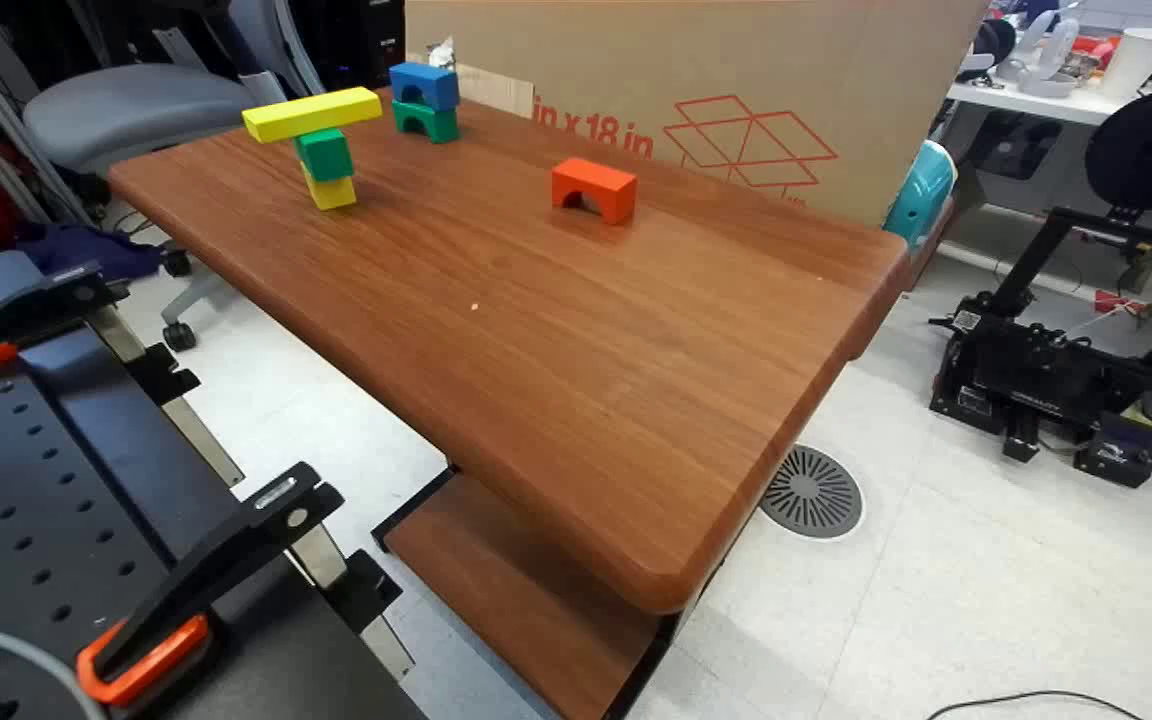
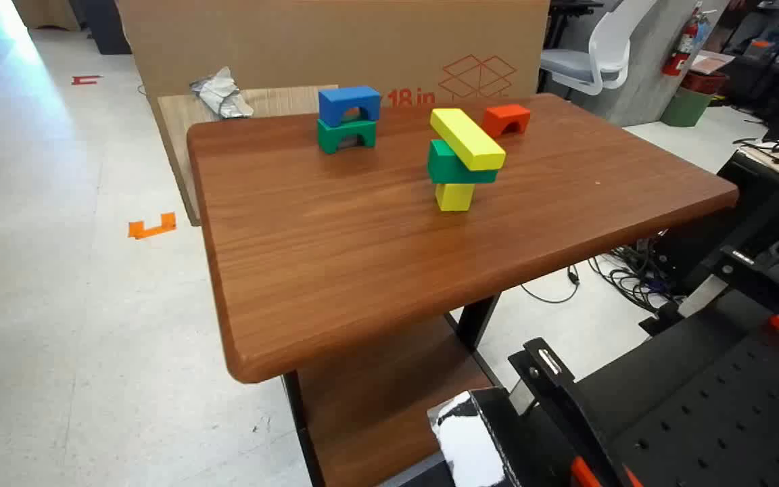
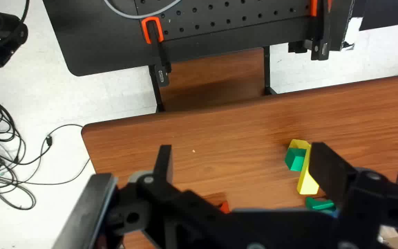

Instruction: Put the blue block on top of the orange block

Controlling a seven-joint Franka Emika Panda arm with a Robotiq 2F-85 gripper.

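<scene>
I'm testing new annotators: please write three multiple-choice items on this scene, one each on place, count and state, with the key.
1. Where is the blue block? A) On a green arch B) On the orange block C) On the floor
2. How many blocks form the tower topped by a yellow bar? A) Two B) Three C) Four
3. The claw is: A) shut, empty B) shut on the blue block C) open

1: A, resting there in both exterior views.
2: B, yellow bar over a green block over a yellow block.
3: C, fingers wide apart in the wrist view.
</scene>
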